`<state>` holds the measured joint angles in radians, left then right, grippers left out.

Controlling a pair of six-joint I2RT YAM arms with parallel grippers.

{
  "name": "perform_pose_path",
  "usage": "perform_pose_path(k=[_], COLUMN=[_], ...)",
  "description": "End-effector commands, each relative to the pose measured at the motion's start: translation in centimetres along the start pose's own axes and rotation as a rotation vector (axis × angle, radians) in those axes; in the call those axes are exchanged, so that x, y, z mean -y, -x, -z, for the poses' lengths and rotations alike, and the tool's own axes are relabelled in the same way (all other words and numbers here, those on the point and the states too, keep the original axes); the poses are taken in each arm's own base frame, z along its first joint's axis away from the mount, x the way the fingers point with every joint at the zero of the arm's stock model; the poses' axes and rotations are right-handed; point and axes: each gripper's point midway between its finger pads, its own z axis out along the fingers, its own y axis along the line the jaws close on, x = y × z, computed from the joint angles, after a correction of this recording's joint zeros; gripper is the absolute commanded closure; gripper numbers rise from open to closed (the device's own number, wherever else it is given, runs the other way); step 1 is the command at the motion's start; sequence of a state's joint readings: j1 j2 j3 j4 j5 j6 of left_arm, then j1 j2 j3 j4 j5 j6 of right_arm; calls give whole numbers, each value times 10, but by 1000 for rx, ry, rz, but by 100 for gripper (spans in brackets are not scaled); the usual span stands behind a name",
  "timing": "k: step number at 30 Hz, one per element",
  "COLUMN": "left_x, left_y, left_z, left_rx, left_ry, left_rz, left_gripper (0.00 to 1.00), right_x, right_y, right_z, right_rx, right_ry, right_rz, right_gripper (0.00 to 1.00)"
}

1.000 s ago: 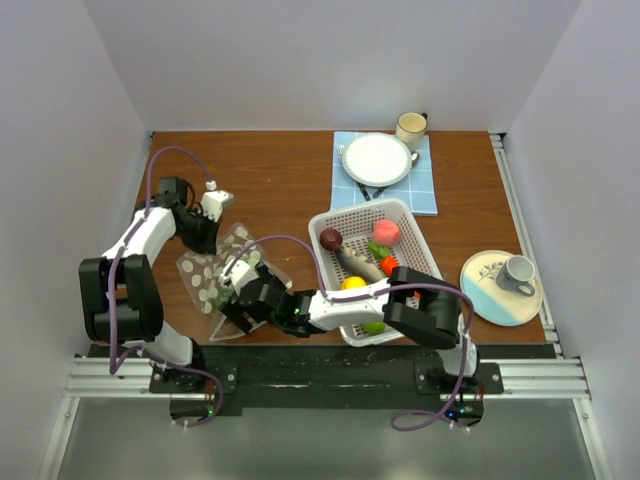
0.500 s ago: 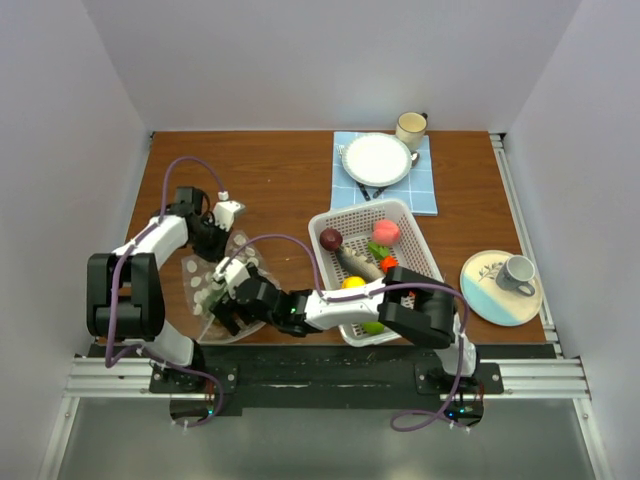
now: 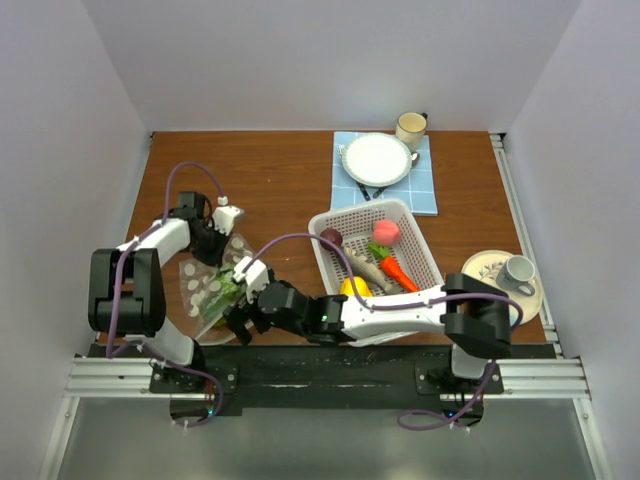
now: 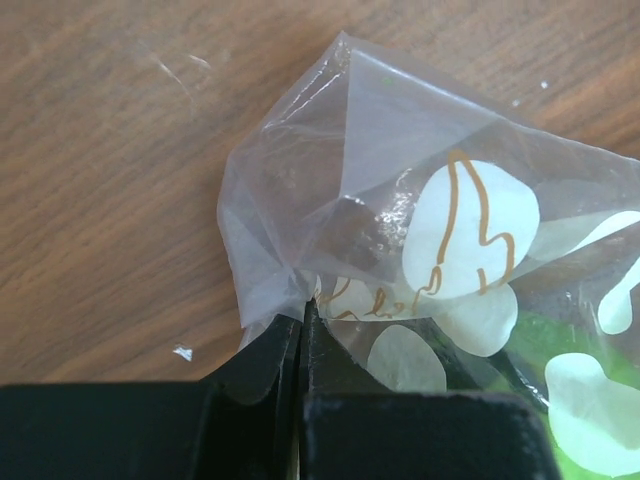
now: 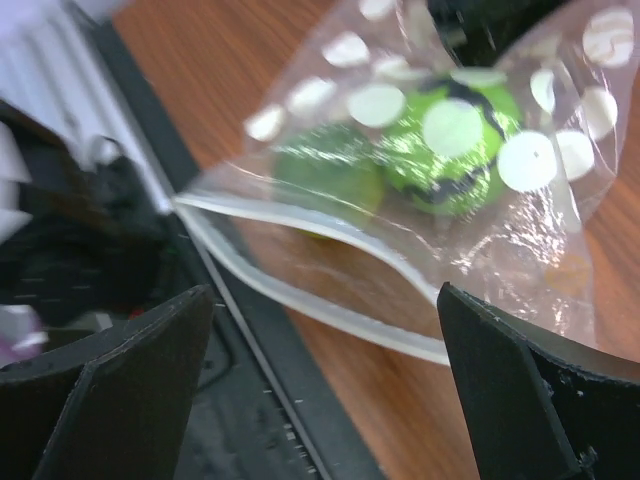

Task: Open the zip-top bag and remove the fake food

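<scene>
Shows bag (image 3: 212, 285) lying flat at the near left of the wood table (image 3: 280, 180), between the two grippers. Contains green food (image 5: 452, 140), rounded and glossy, visible through the film. Made of clear, floppy plastic printed with white dots, creased and crumpled toward the far corner. Edged on the near side by the zip strip (image 5: 300, 290), a pale double band; sealed or parted, cannot tell.

To the right, shows a white perforated basket (image 3: 358, 208), rectangular with sloping walls. Holds a dark purple piece (image 3: 331, 238), a pink peach (image 3: 386, 231), an orange carrot (image 3: 395, 268) and a yellow pear (image 3: 352, 288), loosely heaped.

Left gripper (image 4: 302, 308): clamped on the bag's far corner, black fingers pressed together with a pinch of film between them. Arm folded at the elbow, reaching inward from the table's left side.

Right gripper (image 5: 322, 300): spread to full width and empty, raised above the bag's near edge, one finger to each side of the zip strip in the wrist view. Arm stretched leftward along the table's near edge, passing in front of the basket.
</scene>
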<state>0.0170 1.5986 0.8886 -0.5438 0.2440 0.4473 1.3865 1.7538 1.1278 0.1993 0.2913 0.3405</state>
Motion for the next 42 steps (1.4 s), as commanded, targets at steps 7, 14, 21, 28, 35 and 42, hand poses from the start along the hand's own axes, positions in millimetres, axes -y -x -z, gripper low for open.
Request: perform_pose_path(k=[7,14,21,28,35,42], left_x=[-26,-27,-24,-23,-17,-8], left_y=[15,21,18,15,19,33], left_z=[-9,-7,-5,-2,-3,10], left_rx=[-4,5,0,-2,8,39], left_ry=[95,94,85,90,53,6], left_rz=[16,17,16,5,23,34], left_gripper=[100,100,100,100,100,100], right_x=[-44,-39,-17,-6,8,15], right_y=[-27,-44,-18,2,-5,1], right_z=[9,-8,-44,-48,-74,-97], right_rx=[-71,-93,-27,-1,-29,-12], right_ry=[211,171,84,96,83,68], right_rz=[-101,-75,-55,-54,-77,-43], right_gripper=[50,49,32,32,24,1])
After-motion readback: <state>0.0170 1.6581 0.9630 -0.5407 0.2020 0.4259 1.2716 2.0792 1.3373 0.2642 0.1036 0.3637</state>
